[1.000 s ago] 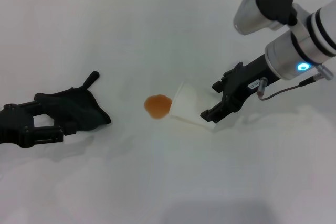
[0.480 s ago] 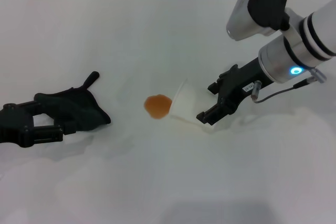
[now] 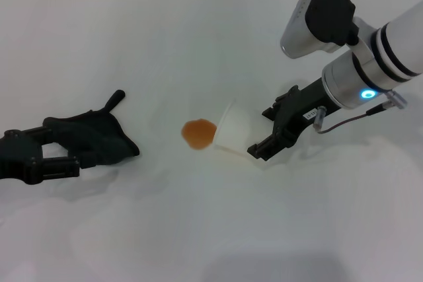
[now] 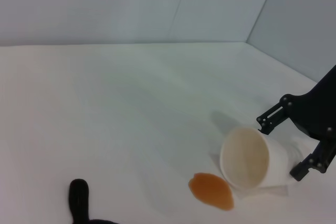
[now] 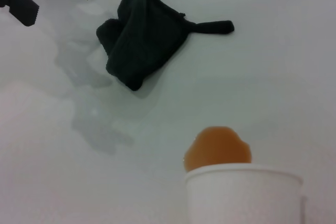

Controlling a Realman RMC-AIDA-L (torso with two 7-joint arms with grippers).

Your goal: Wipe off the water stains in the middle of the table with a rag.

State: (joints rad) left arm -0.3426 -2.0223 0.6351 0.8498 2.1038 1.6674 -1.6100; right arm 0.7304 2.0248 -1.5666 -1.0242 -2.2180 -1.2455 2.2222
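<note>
**Tipped cup beside the orange blotch, rag waiting at the left**

Across the whole head view spreads the table, a broad white matte top with a grey wall line at its far edge.

Over its right side reaches the right arm, silver and white with a lit blue ring near the wrist. Its black right gripper slants down toward the table's middle, and the two fingers straddle the closed end of the paper cup; whether they press on it or merely stand around it, I cannot tell.

At the left edge lies the left gripper, low over the table. Its black fingers sit spread in the air short of the rag, not visibly pinching it (released, as far as the head view shows).

The rag is a crumpled black cloth wad resting on the table well left of centre, with a narrow tail pointing away toward the far side. The right wrist view shows the same wad with folds and the tail stretched out flat.

A white paper cup lies tipped on its side near the table's middle, its open mouth facing the left arm.

Smallest of all are the water stains: one orange-brown blotch with an irregular rounded outline, just beside the cup's rim, between the cup and the rag, well apart from the rag.
</note>
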